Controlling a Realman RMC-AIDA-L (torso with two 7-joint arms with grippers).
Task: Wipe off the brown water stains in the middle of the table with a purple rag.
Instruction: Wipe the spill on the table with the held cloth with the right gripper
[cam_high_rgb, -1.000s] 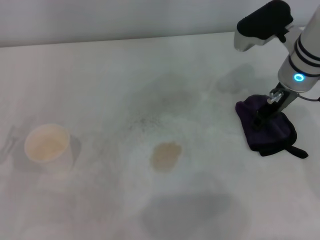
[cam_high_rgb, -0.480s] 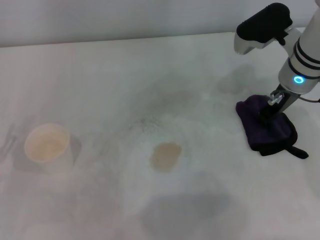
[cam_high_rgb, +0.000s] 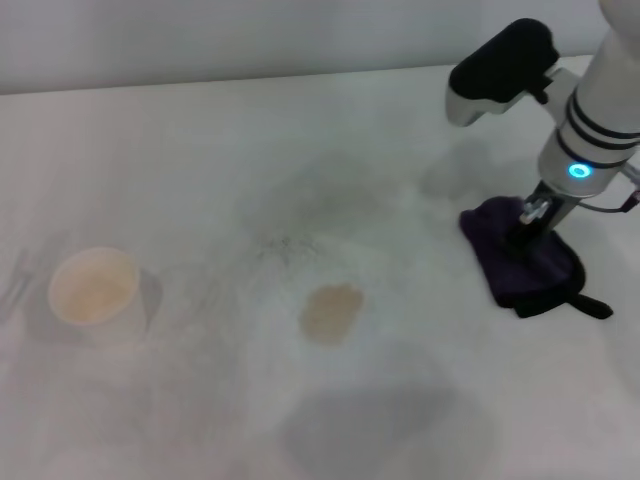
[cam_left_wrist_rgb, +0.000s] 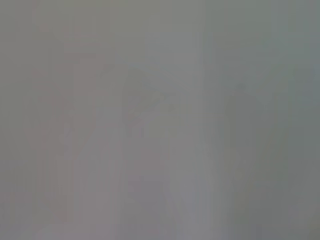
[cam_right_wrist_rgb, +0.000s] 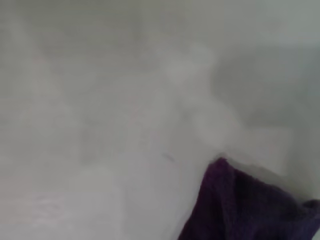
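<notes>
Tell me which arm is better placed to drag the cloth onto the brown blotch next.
The right. Its pincer is already down on the dark purple bunched rag, to the right of the pale tan-brown oval stain on the white table. The left arm is nowhere in the head view.

One white paper cup (cam_high_rgb: 96, 291), upright, mouth open, on my left. I see tan staining inside it.

Right gripper (cam_high_rgb: 527, 232) buried in purple rag (cam_high_rgb: 520, 262)
</notes>
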